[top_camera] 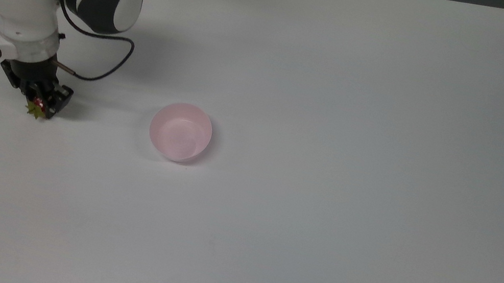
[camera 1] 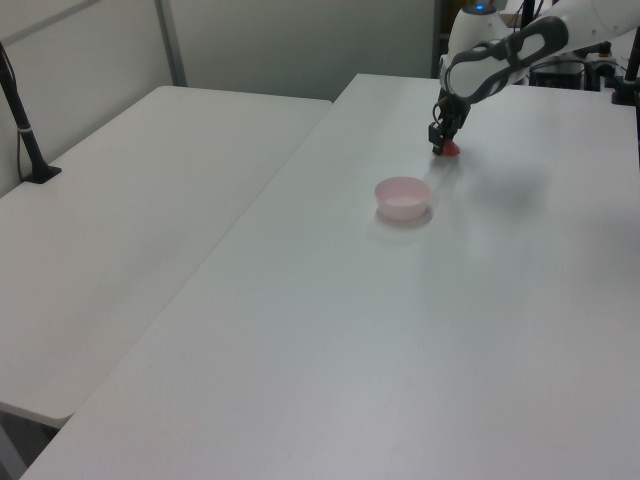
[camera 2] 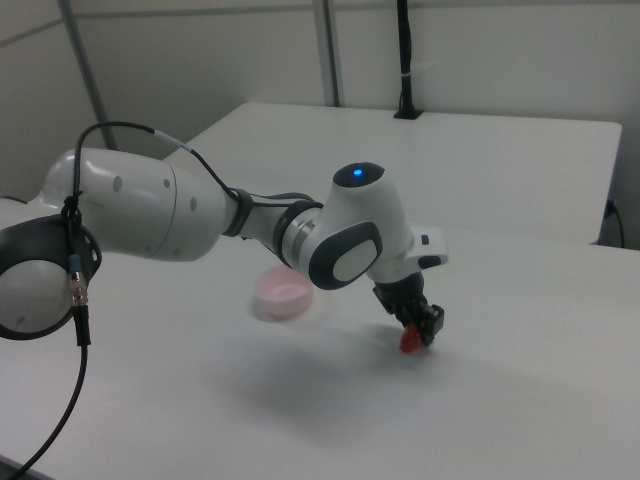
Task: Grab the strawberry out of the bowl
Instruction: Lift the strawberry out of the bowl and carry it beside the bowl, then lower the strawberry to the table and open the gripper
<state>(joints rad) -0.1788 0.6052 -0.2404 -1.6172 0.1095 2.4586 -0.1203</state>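
The pale pink bowl (top_camera: 180,132) (camera 1: 403,197) (camera 2: 282,292) stands alone on the white table with nothing inside it. My gripper (top_camera: 41,105) (camera 1: 443,145) (camera 2: 417,331) is far over at the top view's left, low against the tabletop and shut on the strawberry (top_camera: 37,108) (camera 1: 449,149) (camera 2: 411,341). The fruit's green leaves stick out below the fingers in the top view, while its red body hangs under them in the right view, touching or nearly touching the table.
The white table (top_camera: 329,176) spreads wide to the top view's right and front. A second white table (camera 1: 140,180) adjoins at the left view's left. A black post (camera 2: 403,60) stands on the far table in the right view.
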